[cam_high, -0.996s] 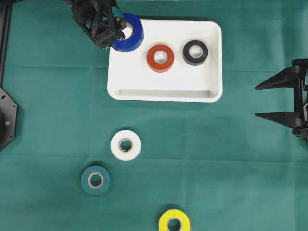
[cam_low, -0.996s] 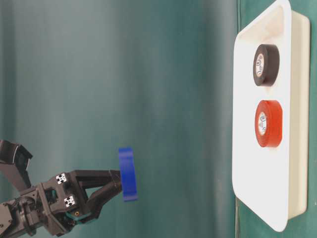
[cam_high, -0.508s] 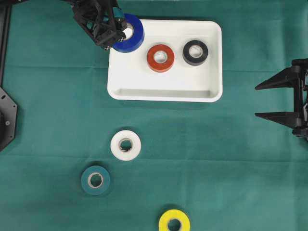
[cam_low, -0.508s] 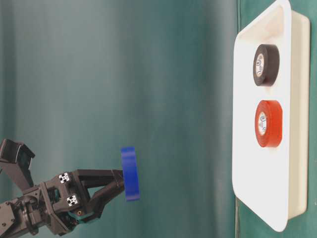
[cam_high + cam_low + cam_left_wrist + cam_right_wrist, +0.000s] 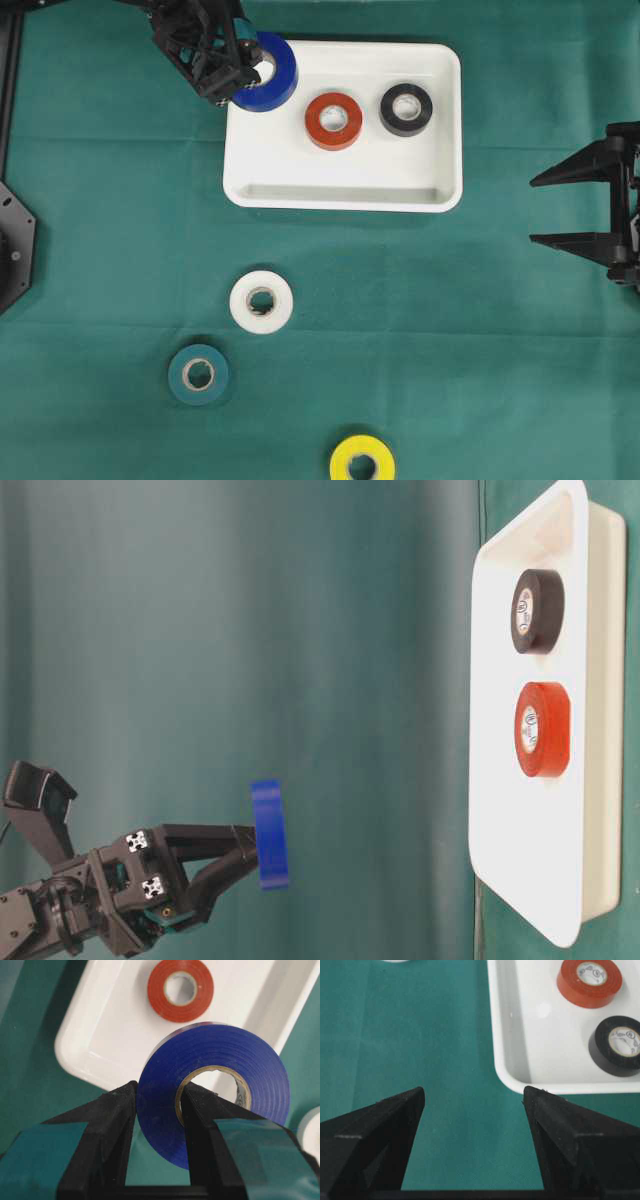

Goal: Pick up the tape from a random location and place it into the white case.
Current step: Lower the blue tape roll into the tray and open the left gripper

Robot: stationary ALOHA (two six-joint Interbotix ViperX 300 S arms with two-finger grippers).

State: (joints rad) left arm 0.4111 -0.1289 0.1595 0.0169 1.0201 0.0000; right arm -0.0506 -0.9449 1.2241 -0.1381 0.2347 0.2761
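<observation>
1. Tape is hanging in the air: a blue roll [image 5: 266, 72] pinched through its wall by the left gripper [image 5: 157, 1105], one finger inside the core and one outside.
2. From above, the roll is sitting over the case [image 5: 345, 190] at its upper left corner, partly past the rim; the table-level view shows it well above the case, not touching.
3. The roll is lying roughly flat, its hole pointing down at the case.
4. Inside the case, a red roll [image 5: 334, 120] and a black roll [image 5: 406, 109] are lying side by side along the far half. The red one is just beside the blue roll's spot, so I judge the bare floor nearer the corner and along the near side to be the safer landing room.
5. The right gripper [image 5: 570, 208] is waiting well off to the right with its jaws spread, holding nothing.
6. White [image 5: 261, 302], teal [image 5: 198, 374] and yellow [image 5: 362, 463] rolls are lying on the green cloth, well apart from the case.
</observation>
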